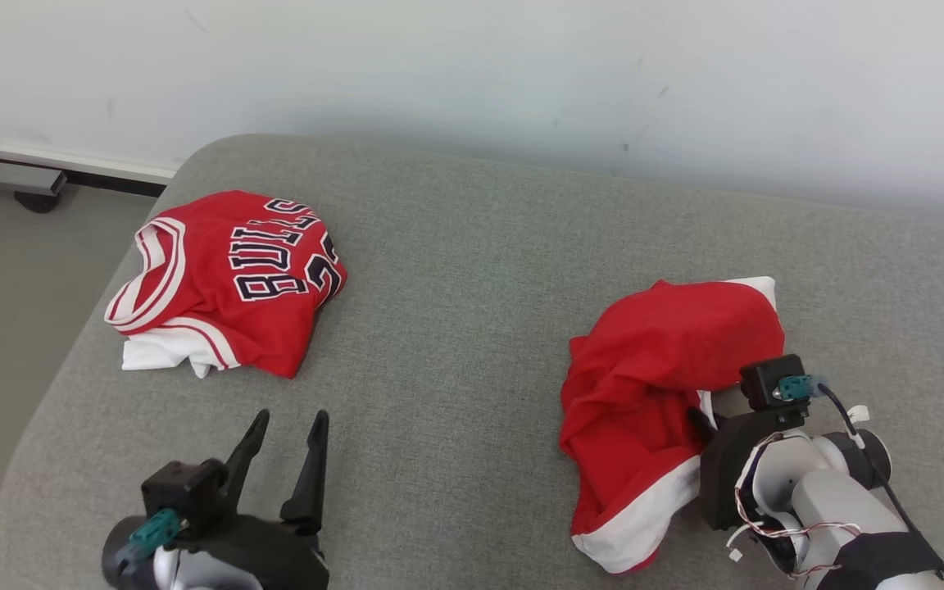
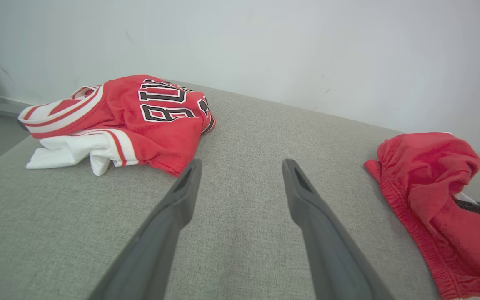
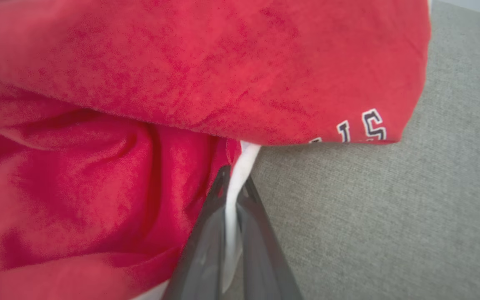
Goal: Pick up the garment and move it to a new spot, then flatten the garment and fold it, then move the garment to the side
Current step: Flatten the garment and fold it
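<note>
The garment (image 1: pixel 660 360), red with a white hem, lies crumpled on the right side of the grey cushioned surface (image 1: pixel 456 328). My right gripper (image 1: pixel 703 419) is at its right edge and is shut on a strip of its white trim. The right wrist view shows this closely: the two dark fingers (image 3: pixel 206 233) pinch the white strip at the gripper (image 3: pixel 233 177), under a red fold of the garment (image 3: pixel 181 83) with dark lettering. My left gripper (image 1: pixel 288 426) stands open above the surface's front left, holding nothing. From the left wrist, the gripper (image 2: pixel 241 164) points between the two cloth heaps, and the garment (image 2: pixel 431 175) is on the right.
A second red jersey (image 1: pixel 234 279) with "BULLS" lettering and a white layer beneath sits folded at the surface's far left (image 2: pixel 140 116). A pale wall (image 1: pixel 521 74) runs behind. The floor (image 1: pixel 5 270) drops off at the left edge. Bare grey fabric lies between the two heaps.
</note>
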Controlling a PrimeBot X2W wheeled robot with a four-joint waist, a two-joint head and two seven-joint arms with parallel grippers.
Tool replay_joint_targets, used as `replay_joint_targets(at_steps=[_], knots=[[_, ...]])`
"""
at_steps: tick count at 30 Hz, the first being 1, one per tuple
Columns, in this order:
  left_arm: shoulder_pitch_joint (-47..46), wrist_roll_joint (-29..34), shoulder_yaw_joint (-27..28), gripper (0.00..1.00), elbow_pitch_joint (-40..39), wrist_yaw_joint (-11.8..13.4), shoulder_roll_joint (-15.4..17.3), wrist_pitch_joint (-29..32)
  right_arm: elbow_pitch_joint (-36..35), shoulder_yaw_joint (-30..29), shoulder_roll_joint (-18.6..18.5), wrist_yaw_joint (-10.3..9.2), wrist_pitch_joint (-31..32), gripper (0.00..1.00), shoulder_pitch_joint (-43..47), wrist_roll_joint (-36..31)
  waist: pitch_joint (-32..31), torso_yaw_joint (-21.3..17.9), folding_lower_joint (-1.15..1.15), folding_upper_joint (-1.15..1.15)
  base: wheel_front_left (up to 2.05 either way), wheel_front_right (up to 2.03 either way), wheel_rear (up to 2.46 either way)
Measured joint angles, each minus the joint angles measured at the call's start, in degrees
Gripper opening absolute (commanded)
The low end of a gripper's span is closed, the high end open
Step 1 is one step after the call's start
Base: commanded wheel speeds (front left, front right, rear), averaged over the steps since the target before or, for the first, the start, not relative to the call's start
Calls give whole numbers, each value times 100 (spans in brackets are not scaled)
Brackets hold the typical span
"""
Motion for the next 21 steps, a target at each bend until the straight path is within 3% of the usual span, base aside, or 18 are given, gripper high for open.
replay_joint_targets(at_steps=[12, 21], knots=[[556, 383, 564, 100, -225, 0, -74, -3, -603, -667, -481, -4, -865, 0, 465, 347, -143, -361, 0, 0, 0, 0, 0], [833, 636, 1123, 100, -301, 0, 26, -3, -1196, -917, -508, -110, -1267, 0, 1329, 568, -290, -807, 0, 0, 0, 0, 0]])
